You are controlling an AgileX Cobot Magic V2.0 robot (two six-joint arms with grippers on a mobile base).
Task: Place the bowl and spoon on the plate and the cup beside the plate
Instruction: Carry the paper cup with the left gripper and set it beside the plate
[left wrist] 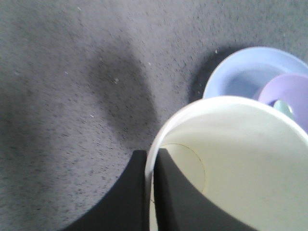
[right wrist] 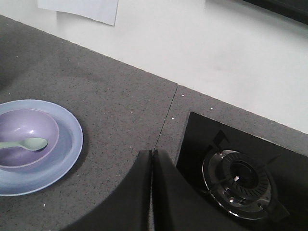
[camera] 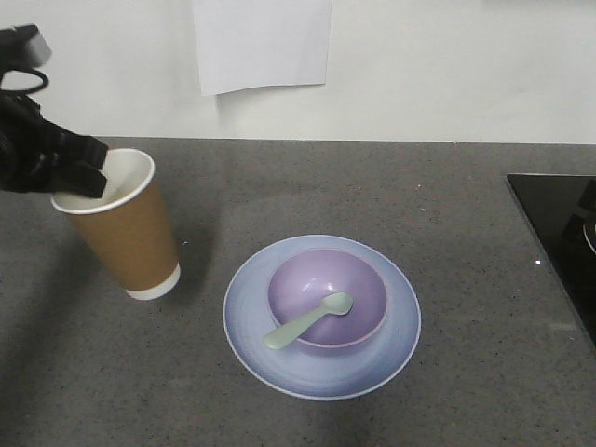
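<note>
**Gripping a tilted paper cup beside the set plate**

Pinched at its white rolled rim by the left end effector (camera: 82, 177), the brown paper cup (camera: 130, 237) is held tilted just left of the plate (camera: 321, 368), one finger inside and one outside. The smooth lavender bowl (camera: 328, 298) is seated on the broad-rimmed plate, and the thick-handled mint spoon (camera: 307, 321) is laid inside it. The speckled grey countertop (camera: 466, 233) is matte. Only the right wrist view shows the right end effector (right wrist: 152, 192), closed on nothing, and a gas burner (right wrist: 240, 180) set in black glass.
</note>
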